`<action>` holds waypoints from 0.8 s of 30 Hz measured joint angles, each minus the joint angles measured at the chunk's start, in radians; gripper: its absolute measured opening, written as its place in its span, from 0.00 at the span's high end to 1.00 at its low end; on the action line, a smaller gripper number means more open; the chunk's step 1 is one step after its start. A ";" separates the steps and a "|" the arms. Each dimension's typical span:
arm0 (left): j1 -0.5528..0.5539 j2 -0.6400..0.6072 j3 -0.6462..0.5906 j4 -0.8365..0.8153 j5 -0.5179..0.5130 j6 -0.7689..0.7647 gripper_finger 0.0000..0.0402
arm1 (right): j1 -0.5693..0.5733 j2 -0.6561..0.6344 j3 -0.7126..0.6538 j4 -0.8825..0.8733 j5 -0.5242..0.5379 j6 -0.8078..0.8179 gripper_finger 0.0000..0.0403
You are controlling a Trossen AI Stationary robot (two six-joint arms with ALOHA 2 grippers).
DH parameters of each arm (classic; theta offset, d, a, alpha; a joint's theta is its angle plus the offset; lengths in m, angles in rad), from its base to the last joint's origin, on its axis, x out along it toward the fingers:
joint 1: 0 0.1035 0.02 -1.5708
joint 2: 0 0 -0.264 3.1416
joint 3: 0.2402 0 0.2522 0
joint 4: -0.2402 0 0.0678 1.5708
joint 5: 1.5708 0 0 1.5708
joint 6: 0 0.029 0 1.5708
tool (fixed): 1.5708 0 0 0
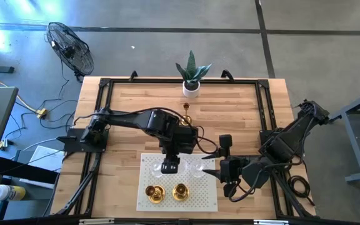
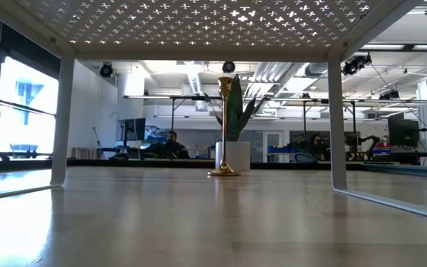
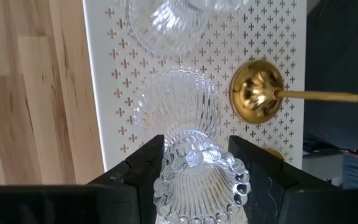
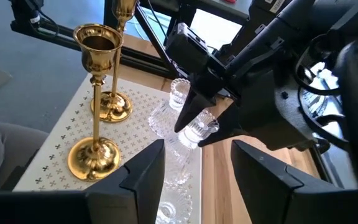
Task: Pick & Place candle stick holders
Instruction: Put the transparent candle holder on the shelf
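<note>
While left gripper [image 3: 194, 177] jaws clamp a glass holder [image 3: 188, 134] over the mat [image 1: 208, 187], right gripper [image 4: 197, 174] jaws stand open nearby

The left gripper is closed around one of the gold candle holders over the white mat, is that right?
Not quite. The left gripper is closed around a clear glass candle holder, not a gold one, over the white mat. The left wrist view shows the ribbed glass between the fingers, with a gold candle holder standing free beside it.
</note>
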 joint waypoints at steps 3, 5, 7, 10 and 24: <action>0.000 0.000 0.000 0.009 0.001 0.000 0.59 | 0.000 0.000 0.000 -0.002 -0.013 0.004 0.56; 0.000 0.000 0.000 0.009 0.002 -0.008 0.59 | 0.000 0.000 0.000 -0.002 -0.017 0.004 0.56; 0.000 0.000 0.000 0.009 0.006 -0.005 0.59 | 0.000 0.000 0.000 -0.002 -0.016 0.004 0.56; 0.000 0.000 0.000 0.009 0.001 0.000 0.59 | 0.000 0.000 0.000 -0.002 -0.016 0.004 0.56; 0.000 0.000 0.000 0.000 -0.036 0.001 0.59 | 0.000 0.000 0.000 -0.002 -0.021 0.004 0.56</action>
